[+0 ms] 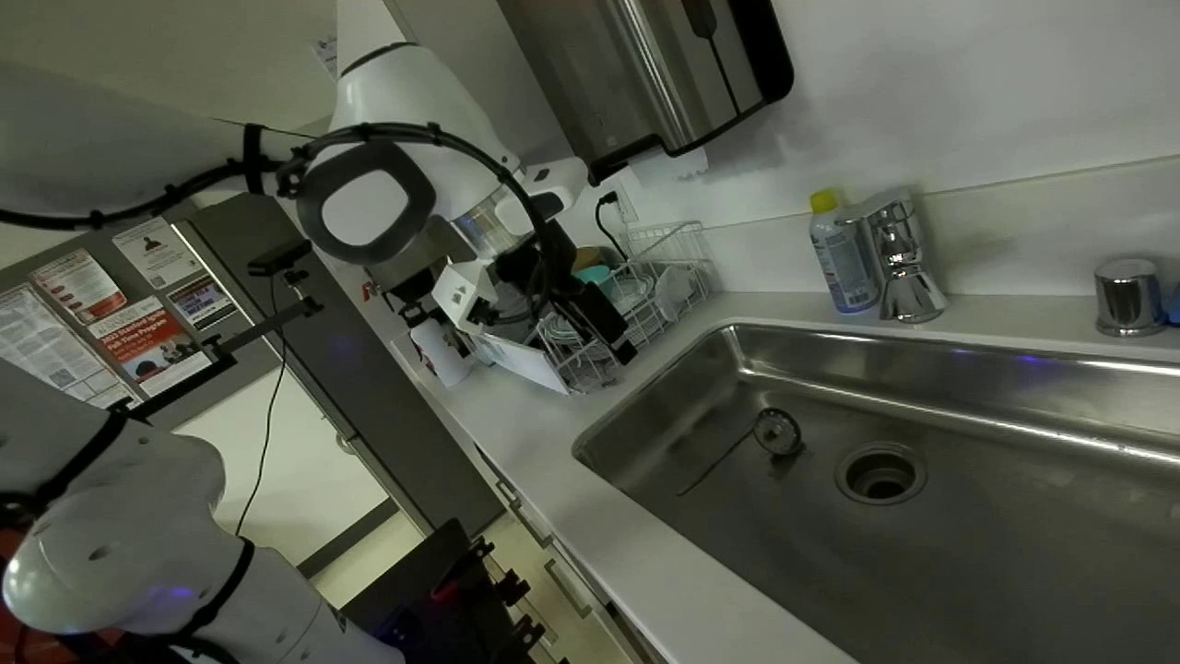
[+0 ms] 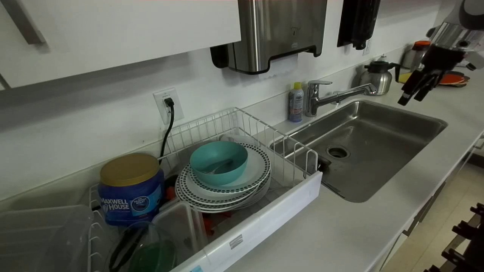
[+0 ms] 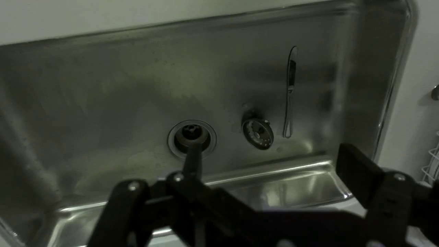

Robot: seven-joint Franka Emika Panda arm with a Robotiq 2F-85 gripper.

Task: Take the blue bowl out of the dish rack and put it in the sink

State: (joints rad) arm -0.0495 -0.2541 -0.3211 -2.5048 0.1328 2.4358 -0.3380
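Note:
The blue bowl (image 2: 217,163) sits upright on a stack of plates in the dish rack (image 2: 280,209). In an exterior view, the bowl (image 1: 593,275) is partly hidden behind my arm and rack wires; the rack (image 1: 525,364) is also partly covered. The sink (image 2: 378,151) is beside the rack and shows in the other views too (image 1: 1014,563) (image 3: 103,89). My gripper (image 2: 411,99) is open and empty, raised above the sink's far end, well apart from the bowl. It also shows in the wrist view (image 3: 270,151), jaws wide over the sink, and in an exterior view (image 1: 622,346). The wrist view does not show the bowl.
A strainer (image 3: 258,133) and a knife (image 3: 290,92) lie in the sink near the drain (image 3: 192,137). The faucet (image 2: 340,96) and spray can (image 2: 296,102) stand behind. A coffee tub (image 2: 132,189) is by the bowl. A towel dispenser (image 2: 281,34) hangs above.

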